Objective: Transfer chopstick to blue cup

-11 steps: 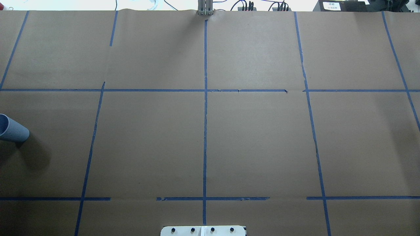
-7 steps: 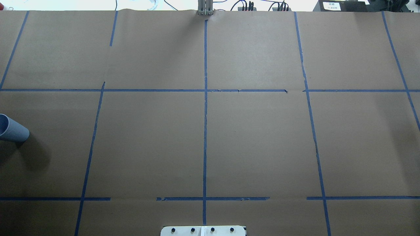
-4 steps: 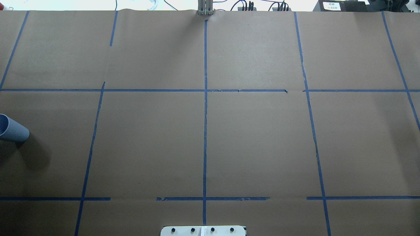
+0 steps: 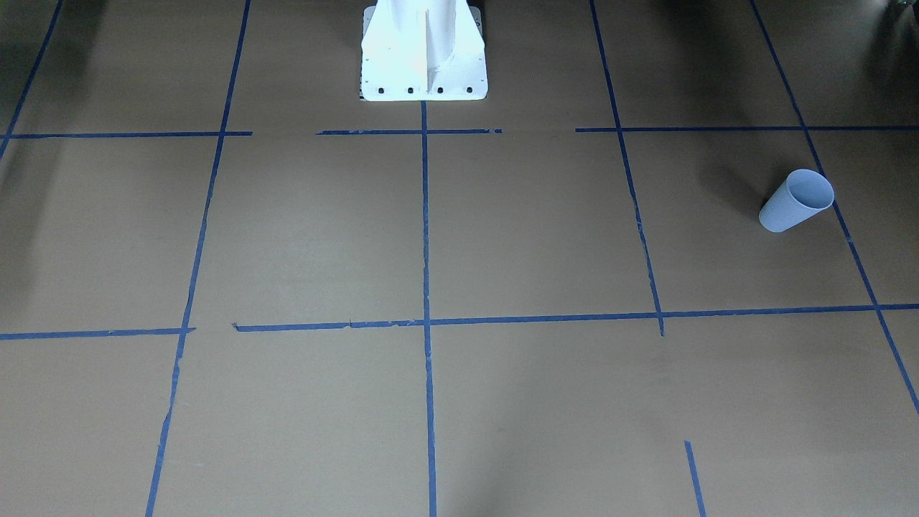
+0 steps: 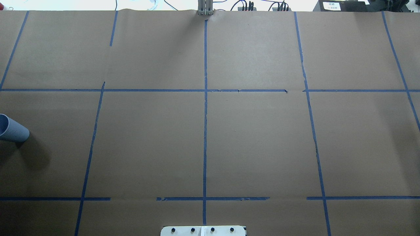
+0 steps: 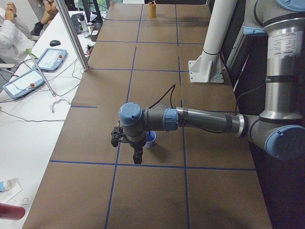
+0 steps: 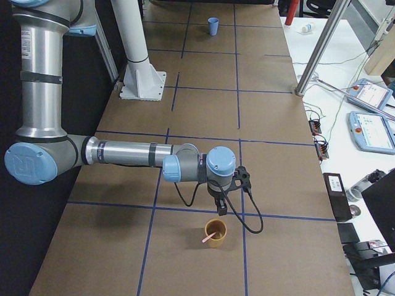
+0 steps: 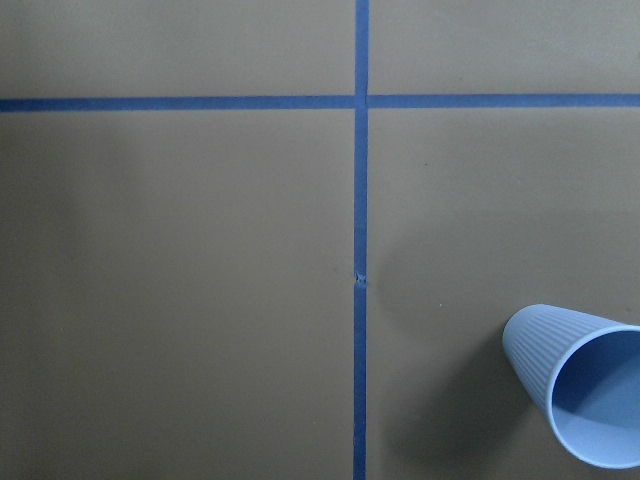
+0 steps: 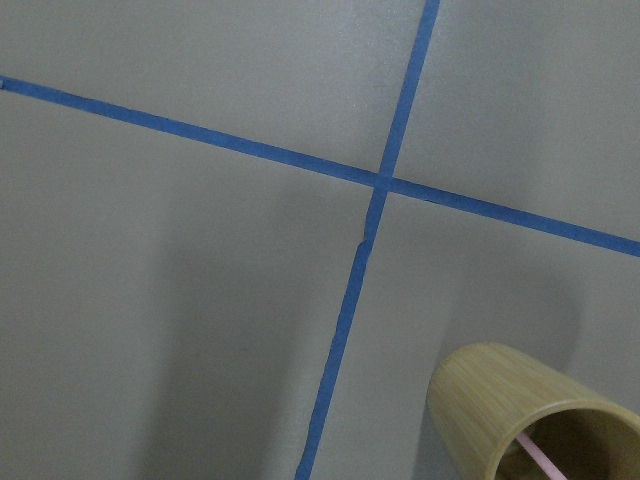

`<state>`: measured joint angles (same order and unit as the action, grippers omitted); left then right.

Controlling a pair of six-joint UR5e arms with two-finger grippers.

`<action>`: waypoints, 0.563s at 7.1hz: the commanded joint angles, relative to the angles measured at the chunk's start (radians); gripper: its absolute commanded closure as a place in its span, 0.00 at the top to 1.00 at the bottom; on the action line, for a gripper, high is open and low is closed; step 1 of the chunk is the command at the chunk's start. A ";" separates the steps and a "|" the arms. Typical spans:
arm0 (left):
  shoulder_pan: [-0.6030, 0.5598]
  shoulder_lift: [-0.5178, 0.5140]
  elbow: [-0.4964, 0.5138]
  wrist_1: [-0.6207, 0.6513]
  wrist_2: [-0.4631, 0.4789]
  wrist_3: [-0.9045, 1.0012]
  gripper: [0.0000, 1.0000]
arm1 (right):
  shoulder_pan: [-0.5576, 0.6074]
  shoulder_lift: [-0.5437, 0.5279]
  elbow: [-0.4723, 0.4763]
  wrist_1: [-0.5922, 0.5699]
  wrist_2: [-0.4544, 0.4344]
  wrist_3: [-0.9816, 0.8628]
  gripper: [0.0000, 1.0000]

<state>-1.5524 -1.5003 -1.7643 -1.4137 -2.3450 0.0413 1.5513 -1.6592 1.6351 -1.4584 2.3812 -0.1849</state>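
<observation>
Nothing transferred yet: the chopstick [image 7: 208, 237] leans in the tan cup [image 7: 220, 241] by the right arm [image 7: 123, 153], the blue cup [image 4: 795, 202] stands empty far left beside the left arm [image 6: 205, 120], and whether either arm's jaws are apart or together, I can't tell.

My overhead feed is evenly lit and sharp across the brown bench [image 5: 262, 147], though the strip beyond its far edge is blown out to white, and the blue cup [image 5: 14, 131] throws a soft, broad shadow towards the near side. The front-facing feed is dimmer, with dark far corners and the white pedestal [image 4: 423, 57] glaring. My right wrist feed has a cold grey cast, and the tan cup [image 9: 520, 420] at its edge looks slightly soft.
</observation>
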 commanded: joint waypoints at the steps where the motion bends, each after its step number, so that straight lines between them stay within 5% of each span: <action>1: 0.003 0.000 -0.001 -0.013 -0.002 0.002 1.00 | 0.000 -0.002 -0.001 0.009 0.004 0.008 1.00; 4: 0.211 0.005 0.017 -0.150 -0.030 -0.160 1.00 | 0.000 -0.001 -0.031 0.009 0.004 0.007 1.00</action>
<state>-1.4137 -1.4982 -1.7581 -1.4958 -2.3726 -0.0355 1.5502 -1.6612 1.6167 -1.4496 2.3846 -0.1782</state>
